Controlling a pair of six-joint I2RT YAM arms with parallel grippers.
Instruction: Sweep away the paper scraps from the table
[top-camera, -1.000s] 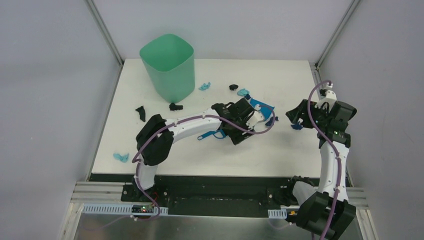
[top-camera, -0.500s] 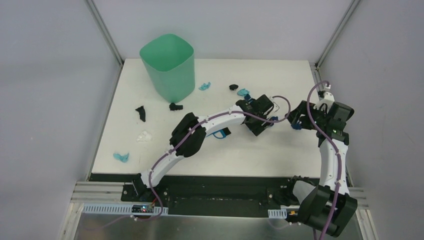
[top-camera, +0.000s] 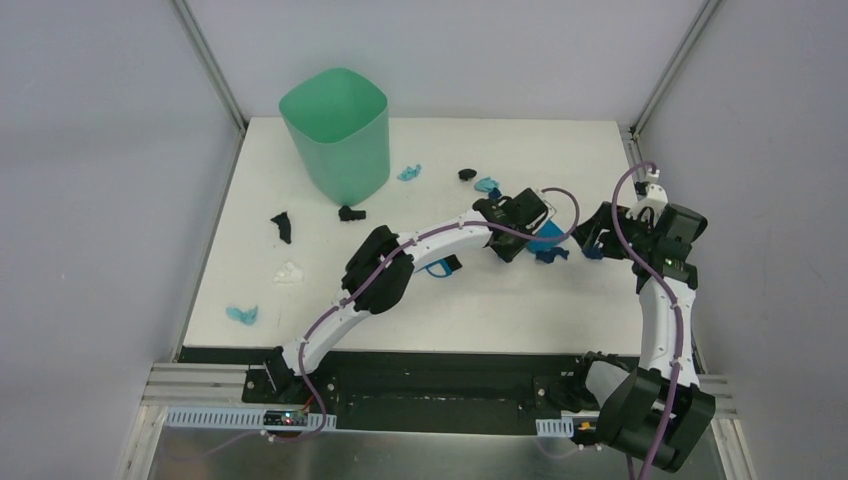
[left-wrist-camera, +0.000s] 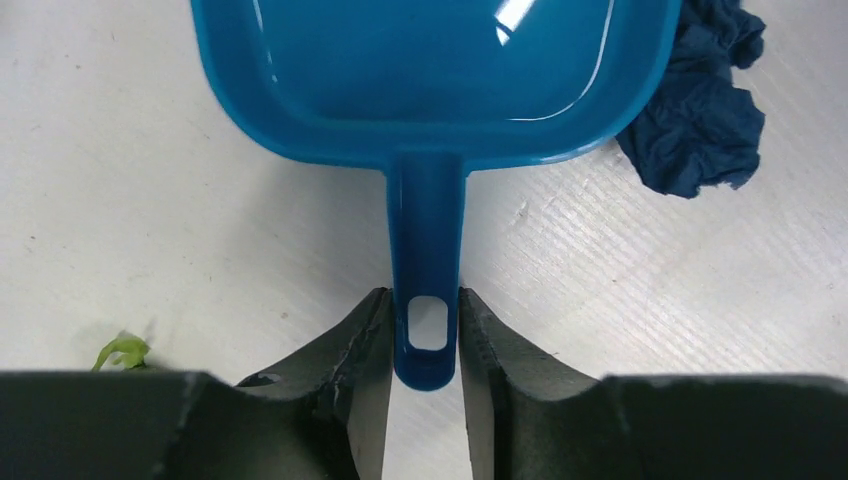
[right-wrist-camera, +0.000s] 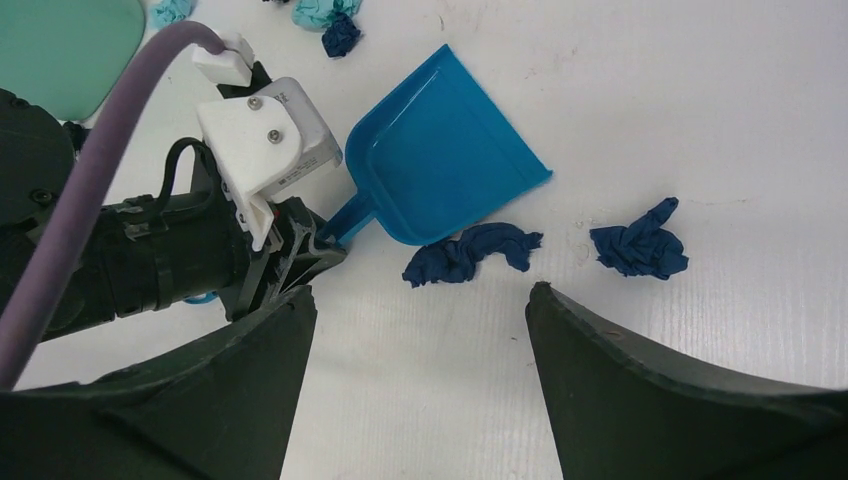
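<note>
White table (top-camera: 560, 300) spreads under both my arms. My left gripper (left-wrist-camera: 425, 345) is clamped on the handle of the blue dustpan (left-wrist-camera: 430, 60), which lies flat on the table. My right gripper (right-wrist-camera: 418, 298) hangs wide open with nothing in it, above 2 dark blue paper scraps (right-wrist-camera: 470, 252), 1 of them just beside the pan. More paper scraps lie scattered: light blue and black ones near the green bin (top-camera: 335, 135), and black, white and light blue ones toward the left edge.

Bright, even light on the white table (top-camera: 480, 300); shadows soft and faint. White glare streaks the blue dustpan (left-wrist-camera: 430, 60). Focus sharp.
</note>
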